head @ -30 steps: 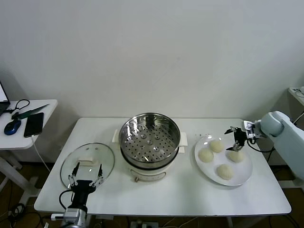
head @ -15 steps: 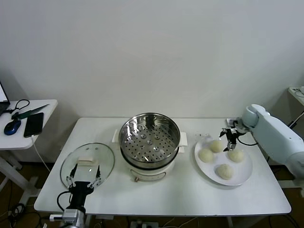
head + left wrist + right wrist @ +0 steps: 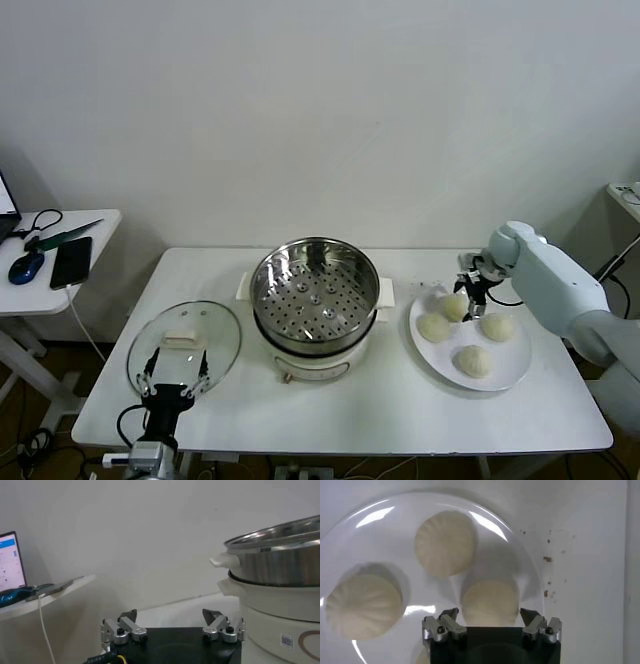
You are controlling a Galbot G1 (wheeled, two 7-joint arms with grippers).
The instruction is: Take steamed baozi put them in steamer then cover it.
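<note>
The right end effector [image 3: 468, 290], jaws wide and empty, hovers over the far baozi [image 3: 455, 307]: likely soft and light, best pinched gently across its sides.

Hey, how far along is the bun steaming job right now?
Nothing is done yet: the steamer is empty and all four baozi sit on the plate. In hand: the right gripper, jaws open, hangs over the far bun. Left: loading all four, then the cover, lying by the left gripper.

Four steamed baozi [image 3: 455, 307] [image 3: 434, 327] [image 3: 496, 327] [image 3: 473, 361], one white plate [image 3: 515, 372], one steamer [image 3: 316, 294], one glass cover [image 3: 185, 344], three benches [image 3: 400, 415] [image 3: 60, 240].
</note>
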